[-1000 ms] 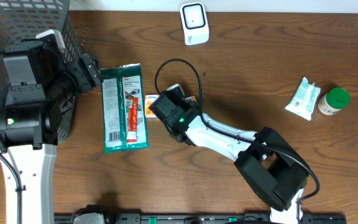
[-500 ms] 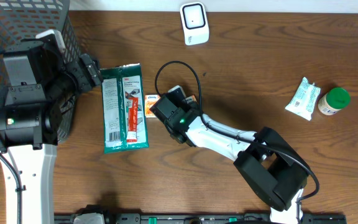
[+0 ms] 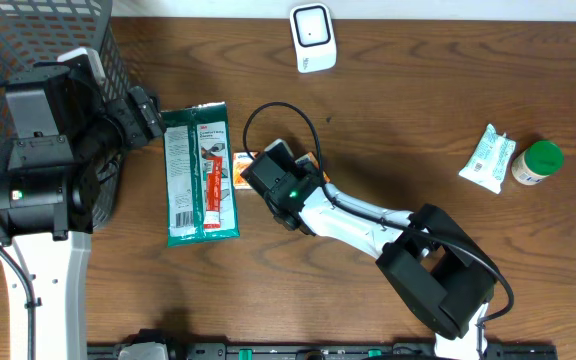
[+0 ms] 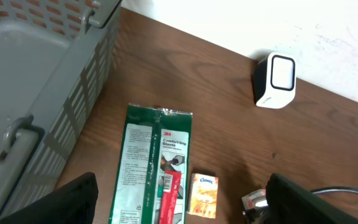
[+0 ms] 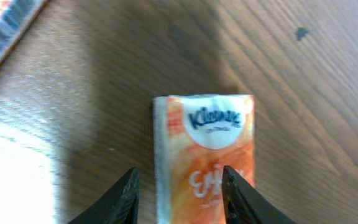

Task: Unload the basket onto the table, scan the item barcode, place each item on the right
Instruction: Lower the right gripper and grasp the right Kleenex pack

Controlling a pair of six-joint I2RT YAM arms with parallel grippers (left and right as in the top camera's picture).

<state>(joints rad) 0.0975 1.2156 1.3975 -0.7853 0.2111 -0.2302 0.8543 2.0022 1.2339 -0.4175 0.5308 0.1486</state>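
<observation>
Leftward, the basket [image 4: 73, 106] stands near the glove pack [image 4: 148, 174].
</observation>
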